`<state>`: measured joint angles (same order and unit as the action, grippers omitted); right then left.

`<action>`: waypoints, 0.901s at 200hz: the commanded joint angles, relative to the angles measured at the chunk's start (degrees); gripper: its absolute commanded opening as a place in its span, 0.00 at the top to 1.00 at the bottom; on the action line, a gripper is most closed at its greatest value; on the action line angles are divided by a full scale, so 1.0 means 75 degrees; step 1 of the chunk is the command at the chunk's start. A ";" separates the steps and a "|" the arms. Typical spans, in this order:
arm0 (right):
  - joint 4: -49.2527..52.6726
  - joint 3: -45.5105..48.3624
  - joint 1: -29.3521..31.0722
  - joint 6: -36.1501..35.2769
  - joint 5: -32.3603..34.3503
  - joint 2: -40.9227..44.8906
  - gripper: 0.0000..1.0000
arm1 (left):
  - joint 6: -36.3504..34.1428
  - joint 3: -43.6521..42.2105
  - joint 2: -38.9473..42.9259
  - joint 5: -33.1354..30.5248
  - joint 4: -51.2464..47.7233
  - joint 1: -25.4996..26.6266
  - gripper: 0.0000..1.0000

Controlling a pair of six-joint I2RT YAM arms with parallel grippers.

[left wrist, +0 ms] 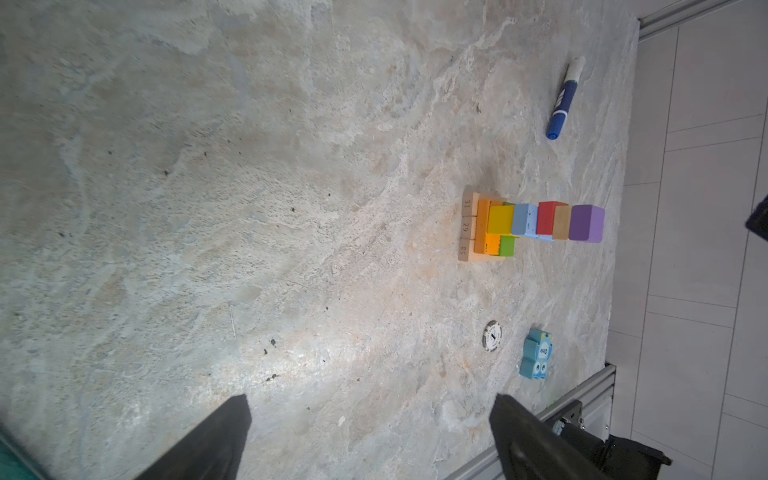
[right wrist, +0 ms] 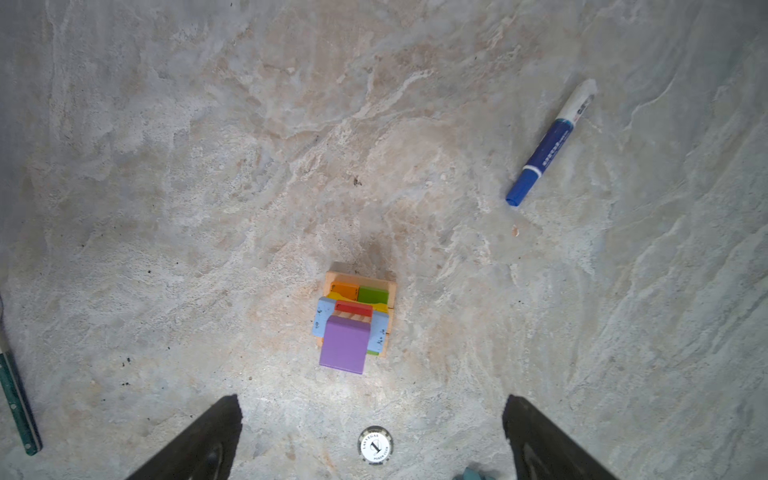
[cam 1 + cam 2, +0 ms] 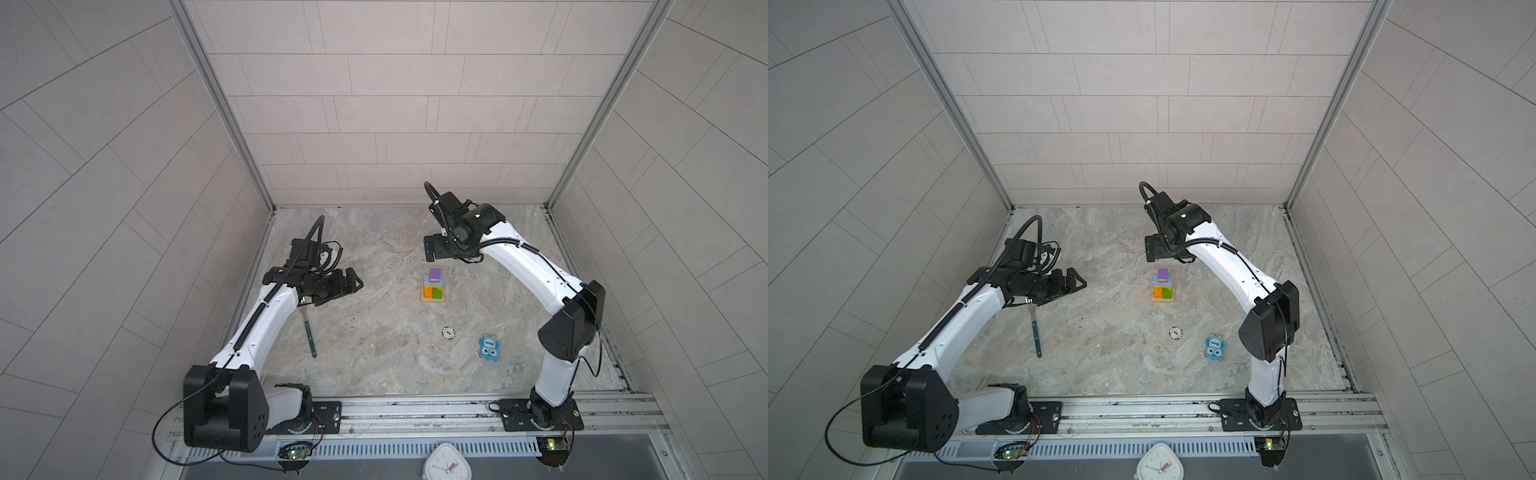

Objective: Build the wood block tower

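Keep the right end effector (image 3: 430, 249) released: spread wide, grasping nothing, just above centre in a top view. Treat the step as backing clear of the tower (image 3: 433, 286), standing mid-frame directly below that end effector in the picture and apart from it. Withdraw upward first, not sideways. Avoid any brush against the purple cube (image 2: 345, 349) topmost, perched on a narrow single-cube column and likely quick to topple. Leave the left end effector (image 3: 1076, 283) parked at centre left, likewise released and empty, well apart from the stack. Mind the blue marker pen (image 2: 548, 143), poker chip (image 2: 375, 446) and blue toy (image 3: 489, 347) lying on the surface (image 3: 374, 353). No loose pieces in sight; probably complete.
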<state>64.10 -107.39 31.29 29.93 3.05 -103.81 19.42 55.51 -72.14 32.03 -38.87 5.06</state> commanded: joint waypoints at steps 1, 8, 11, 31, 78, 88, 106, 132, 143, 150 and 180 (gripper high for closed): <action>-0.0539 0.0589 -0.0497 -0.0664 0.0088 0.0572 0.00 | -0.0179 0.0499 -0.0022 -0.0774 0.0135 0.0042 0.03; -0.0801 0.0918 -0.0680 -0.0706 0.0021 0.0813 0.01 | -0.0198 0.0547 -0.0004 -0.1036 0.0211 0.0040 0.02; -0.0941 0.1069 -0.0760 -0.0731 0.0000 0.0911 0.00 | -0.0215 0.0558 0.0000 -0.1142 0.0258 0.0042 0.02; -0.2156 0.2389 -0.1328 -0.0874 0.0004 0.1758 0.00 | -0.0333 0.0387 0.0078 -0.1737 0.0931 0.0042 0.00; -0.5307 0.5558 -0.2135 -0.1727 0.0948 0.3012 0.00 | -0.0579 -0.0922 -0.0365 -0.3169 0.4043 0.0015 0.00; -0.5509 0.5833 -0.2323 -0.1787 0.1110 0.2991 0.00 | -0.0689 -0.1004 -0.0706 -0.3303 0.4524 -0.0028 0.00; -0.5820 0.6282 -0.2655 -0.1996 0.1459 0.2916 0.00 | -0.1394 -0.0935 -0.1304 -0.3564 0.4983 -0.0039 0.00; -0.6865 0.7155 -0.2884 -0.2255 0.1926 0.2968 0.00 | -0.1851 -0.0805 -0.1690 -0.4256 0.5014 -0.0077 0.00; -0.7530 0.7601 -0.2934 -0.2368 0.1946 0.3007 0.00 | -0.1972 -0.1041 -0.1638 -0.4587 0.5392 -0.0082 0.00; -0.7913 0.7848 -0.2956 -0.2423 0.2006 0.3035 0.00 | -0.2150 -0.1261 -0.1560 -0.4680 0.5737 -0.0088 0.00; -0.9738 0.8995 -0.3036 -0.2769 0.2163 0.3262 0.00 | -0.2652 -0.2442 -0.1323 -0.5310 0.7570 -0.0185 0.00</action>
<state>5.39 -44.84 8.95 12.97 16.38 -81.87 4.32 43.05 -83.68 -1.54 5.56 4.54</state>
